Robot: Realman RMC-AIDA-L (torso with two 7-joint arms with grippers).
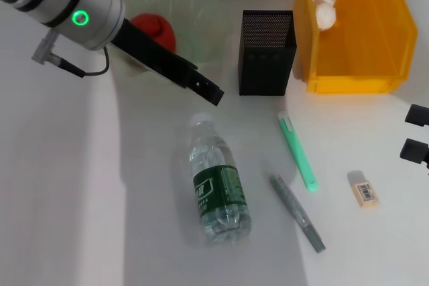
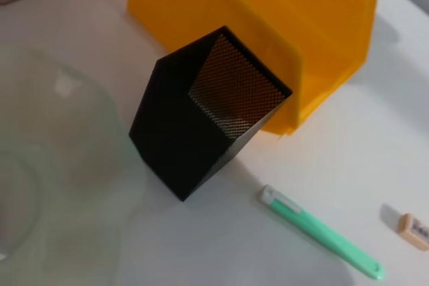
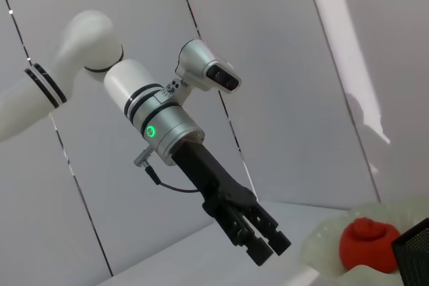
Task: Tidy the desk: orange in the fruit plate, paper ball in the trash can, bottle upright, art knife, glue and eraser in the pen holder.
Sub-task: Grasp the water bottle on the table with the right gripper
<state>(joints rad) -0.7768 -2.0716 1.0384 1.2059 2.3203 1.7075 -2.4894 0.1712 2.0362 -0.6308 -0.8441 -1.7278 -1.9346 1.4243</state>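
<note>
While my left pincer hangs empty, fingers apart, I judge the lying bottle may roll if clipped; right pincer's open too.

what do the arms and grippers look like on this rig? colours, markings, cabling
The left arm is glossy white with black bands, ending in a silver wrist cuff that carries a glowing green ring light and a thin black cable. Its left gripper is matte black, with long, blocky fingers. Only black edges of the right gripper show.
</note>
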